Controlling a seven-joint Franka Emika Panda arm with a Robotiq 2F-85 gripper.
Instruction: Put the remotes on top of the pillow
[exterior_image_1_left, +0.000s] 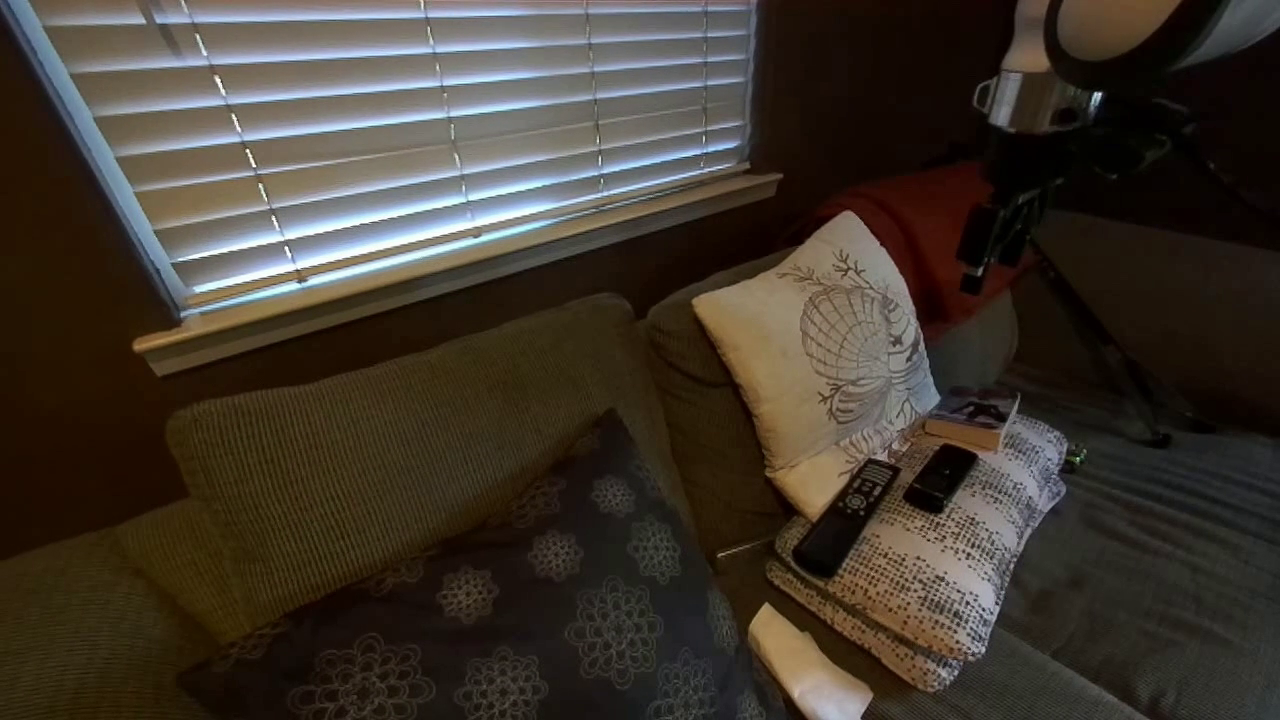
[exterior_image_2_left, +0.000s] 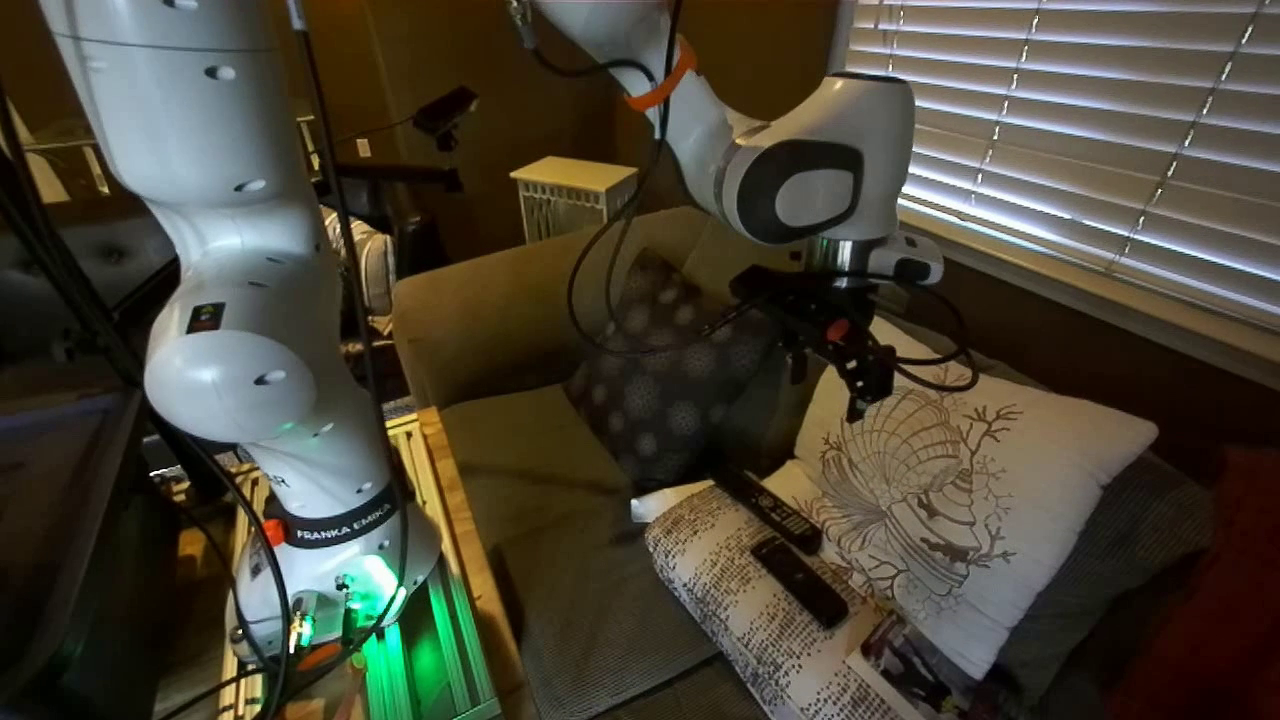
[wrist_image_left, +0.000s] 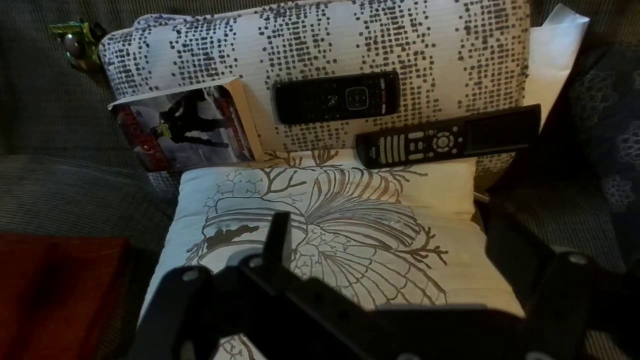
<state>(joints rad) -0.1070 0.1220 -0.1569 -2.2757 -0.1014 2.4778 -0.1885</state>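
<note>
Two black remotes lie on the grey-and-cream pillow (exterior_image_1_left: 960, 560), which also shows in an exterior view (exterior_image_2_left: 700, 565) and the wrist view (wrist_image_left: 320, 45). The longer remote (exterior_image_1_left: 846, 517) lies along the edge by the white pillow; it also shows in an exterior view (exterior_image_2_left: 768, 508) and the wrist view (wrist_image_left: 445, 137). The shorter remote (exterior_image_1_left: 941, 478) lies beside it, apart, and shows in an exterior view (exterior_image_2_left: 800, 582) and the wrist view (wrist_image_left: 337, 97). My gripper (wrist_image_left: 390, 217) is open and empty, above the white pillow; it shows in both exterior views (exterior_image_1_left: 985, 270) (exterior_image_2_left: 828, 395).
A white shell-print pillow (exterior_image_1_left: 830, 350) leans on the sofa back. A book (wrist_image_left: 185, 127) lies at the pillow's end beside the shorter remote. A dark patterned cushion (exterior_image_1_left: 560, 580), a white paper-like item (exterior_image_1_left: 805, 665), a red blanket (exterior_image_1_left: 930, 230) and the windowsill (exterior_image_1_left: 480, 270) are nearby.
</note>
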